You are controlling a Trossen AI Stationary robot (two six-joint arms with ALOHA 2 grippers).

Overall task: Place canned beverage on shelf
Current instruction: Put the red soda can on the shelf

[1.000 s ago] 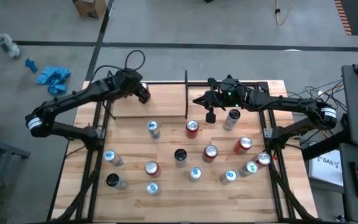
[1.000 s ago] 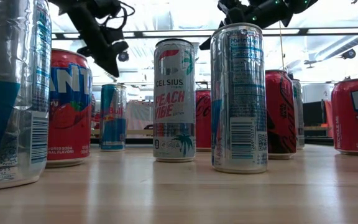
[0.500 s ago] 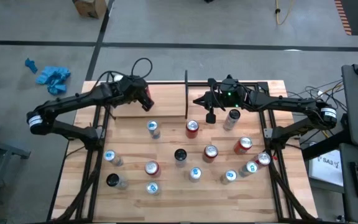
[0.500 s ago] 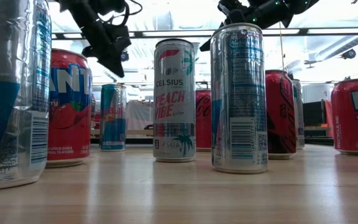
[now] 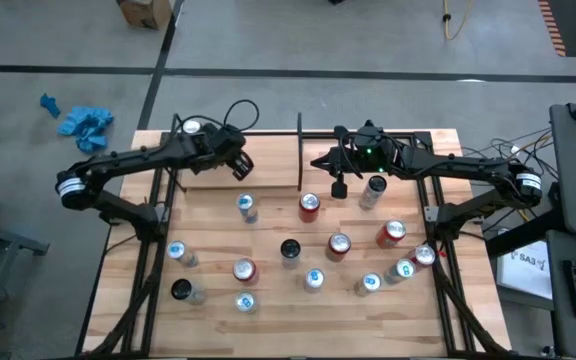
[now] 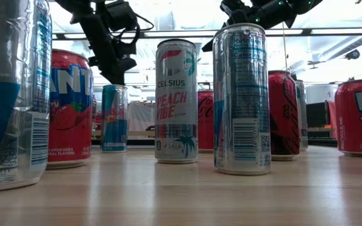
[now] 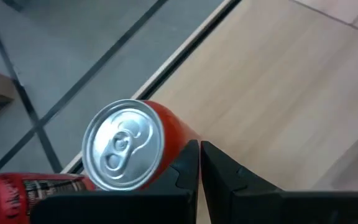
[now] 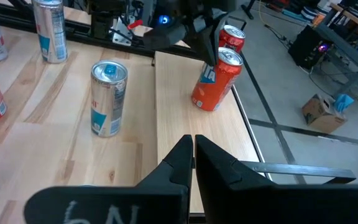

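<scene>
The shelf's light wood plank [image 5: 268, 165] lies in the black frame at the table's far left; it also shows in the right wrist view [image 8: 179, 93]. An orange can [image 8: 218, 78] stands on the plank near its far edge, and a second red can [image 8: 232, 36] stands farther left. My left gripper [image 7: 199, 163] is shut and points down right beside the orange can [image 7: 124, 144]. In the high view it is over the plank [image 5: 236, 160]. My right gripper [image 5: 338, 187] is shut and empty, above the table near the frame's divider. My left gripper lies with the outer side of one shut finger [image 7: 185, 163] against the orange can's side wall [image 7: 178, 138], near its top. The fingers come from above, pointing down. The can stands on its base on the plank.
Several cans stand on the table in front of the shelf, among them a blue one [image 5: 246, 206], a red one [image 5: 309, 205] and a silver one [image 5: 373, 190]. A black divider [image 5: 299, 150] bounds the plank on the right. A Celsius can [image 6: 176, 100] stands near the low camera.
My left gripper has come down toward the plank.
</scene>
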